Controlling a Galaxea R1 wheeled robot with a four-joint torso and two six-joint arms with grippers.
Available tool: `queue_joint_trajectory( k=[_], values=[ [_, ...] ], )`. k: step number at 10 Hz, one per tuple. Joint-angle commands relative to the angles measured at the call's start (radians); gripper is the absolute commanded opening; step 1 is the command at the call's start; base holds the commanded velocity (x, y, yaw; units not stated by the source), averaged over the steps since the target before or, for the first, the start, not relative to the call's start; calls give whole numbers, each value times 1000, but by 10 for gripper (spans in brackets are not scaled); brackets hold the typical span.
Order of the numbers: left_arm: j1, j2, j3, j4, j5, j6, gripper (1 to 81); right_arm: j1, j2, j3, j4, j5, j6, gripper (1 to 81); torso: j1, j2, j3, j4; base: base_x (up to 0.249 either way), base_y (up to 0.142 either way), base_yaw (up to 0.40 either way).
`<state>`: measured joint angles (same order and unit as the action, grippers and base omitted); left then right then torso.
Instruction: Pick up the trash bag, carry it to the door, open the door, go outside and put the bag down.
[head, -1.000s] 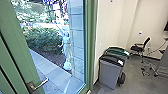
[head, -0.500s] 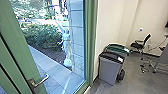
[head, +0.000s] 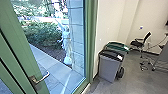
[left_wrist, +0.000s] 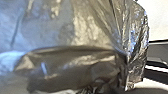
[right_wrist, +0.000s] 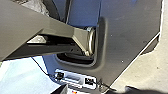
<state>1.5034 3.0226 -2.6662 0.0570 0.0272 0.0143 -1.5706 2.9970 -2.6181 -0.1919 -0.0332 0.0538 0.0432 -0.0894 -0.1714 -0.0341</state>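
In the head view the green door (head: 23, 52) stands at the left, its metal lever handle (head: 41, 78) low on the frame. Paving and bushes show through the tall glass beside the handle. Shiny, wrinkled plastic of the trash bag (left_wrist: 72, 67) lies large and close in front of the left wrist camera, with folds bunched along one side. What is inside the bag cannot be made out. The right wrist camera looks onto the robot's own dark plate and jointed bar, with a small patch of crinkled, shiny material (right_wrist: 40, 6) behind the bar.
Two wheeled bins, one grey with a black lid (head: 108, 66) and one with a green lid (head: 117, 46), stand against the wall right of the door. Farther back are a black chair (head: 140, 43) and a desk (head: 162, 58) with loose cables. Outside stands a pale statue (head: 66, 45).
The head view has shifted slightly, so the door handle and bins sit a little higher in it. Nothing in the scene has visibly moved on its own.
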Motion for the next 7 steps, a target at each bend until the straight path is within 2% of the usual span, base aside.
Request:
queue_joint_trajectory(
  k=[1, 3, 4, 5, 7],
  values=[
    [-30, 4, 11, 9, 76, 6, 10, 27, 1, 4, 0, -60, 1, 811, 2, -3, 77, 0, 0, 0, 0],
    [-30, 12, 9, 10, 79, 6, 10, 28, 1, 4, 0, -60, 1, 811, -25, 53, 116, 0, 0, 0, 0],
    [-30, 13, 6, 10, 79, 6, 10, 28, 1, 4, 2, -60, 1, 811, -27, 59, 53, 0, 0, 0, 0],
    [-30, 12, 5, 10, 79, 6, 10, 28, 1, 1, 2, -60, 1, 811, -31, 66, 75, 0, 0, 0, 0],
    [-33, 6, 5, 9, 77, 6, 10, 27, 1, -2, 2, -60, 1, 811, -33, 70, 87, 0, 0, 0, 0]
  ],
)
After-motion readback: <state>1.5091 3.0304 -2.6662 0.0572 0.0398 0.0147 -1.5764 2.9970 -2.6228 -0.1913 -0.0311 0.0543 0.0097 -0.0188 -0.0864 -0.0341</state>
